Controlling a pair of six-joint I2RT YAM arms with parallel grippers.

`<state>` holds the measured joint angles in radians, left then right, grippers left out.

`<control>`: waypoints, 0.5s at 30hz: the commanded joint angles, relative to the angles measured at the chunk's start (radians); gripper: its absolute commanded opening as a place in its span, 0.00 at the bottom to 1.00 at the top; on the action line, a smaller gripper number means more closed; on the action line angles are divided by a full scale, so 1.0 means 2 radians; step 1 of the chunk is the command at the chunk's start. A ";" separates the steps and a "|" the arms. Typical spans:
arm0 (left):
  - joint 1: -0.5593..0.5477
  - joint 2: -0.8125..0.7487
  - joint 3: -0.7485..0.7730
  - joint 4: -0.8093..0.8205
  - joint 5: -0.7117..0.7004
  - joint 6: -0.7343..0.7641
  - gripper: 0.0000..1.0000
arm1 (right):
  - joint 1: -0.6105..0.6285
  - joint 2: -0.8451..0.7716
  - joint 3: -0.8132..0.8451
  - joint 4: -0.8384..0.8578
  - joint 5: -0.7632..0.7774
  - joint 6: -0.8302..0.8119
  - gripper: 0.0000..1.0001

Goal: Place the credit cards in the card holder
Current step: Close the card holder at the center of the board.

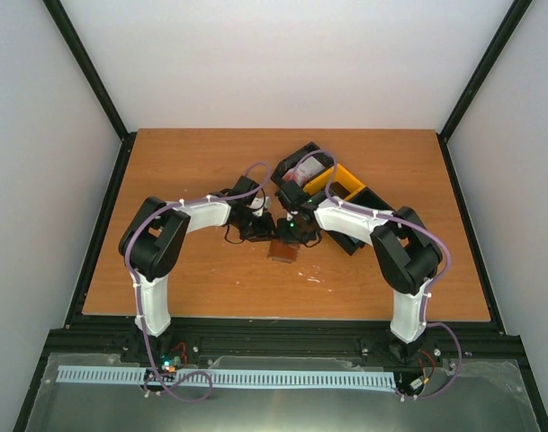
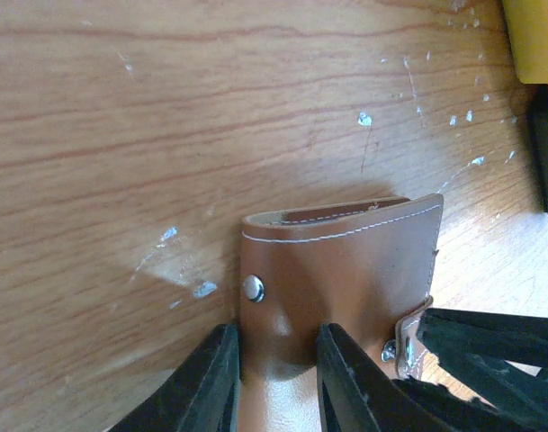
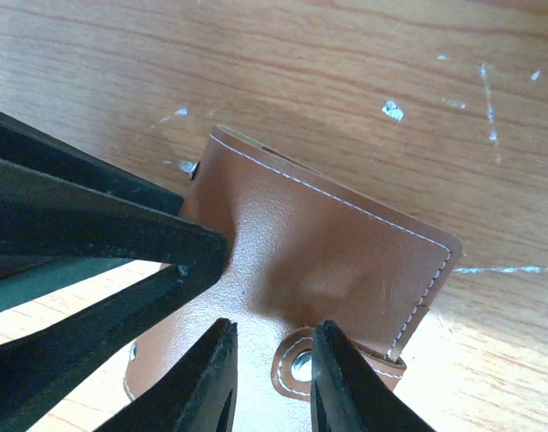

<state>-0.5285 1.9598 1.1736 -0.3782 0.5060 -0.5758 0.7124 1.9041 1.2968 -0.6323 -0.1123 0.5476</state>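
The brown leather card holder (image 1: pixel 282 250) lies folded on the wooden table between the two arms. In the left wrist view the card holder (image 2: pixel 345 261) shows a metal snap stud. My left gripper (image 2: pixel 275 378) is part open at the card holder, with the leather showing between the fingers. In the right wrist view the card holder (image 3: pixel 345 261) shows its snap tab. My right gripper (image 3: pixel 274 378) is part open over the card holder by that tab. In the top view the left gripper (image 1: pixel 260 225) and right gripper (image 1: pixel 297 230) meet over it. A pale card-like thing (image 1: pixel 311 169) lies in the black bin; no other cards show.
A black bin (image 1: pixel 296 160) and a yellow bin (image 1: pixel 344 183) stand just behind the right gripper. The yellow bin's corner (image 2: pixel 534 45) shows at the top right of the left wrist view. The left gripper's black fingers (image 3: pixel 94 225) fill the left of the right wrist view.
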 commanded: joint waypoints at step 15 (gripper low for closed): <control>-0.007 0.045 -0.020 -0.043 -0.042 0.010 0.26 | 0.004 -0.024 -0.007 -0.024 0.011 0.014 0.05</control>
<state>-0.5285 1.9602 1.1736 -0.3782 0.5064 -0.5758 0.7124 1.8347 1.2907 -0.6651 -0.0719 0.5762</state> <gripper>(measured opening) 0.263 0.052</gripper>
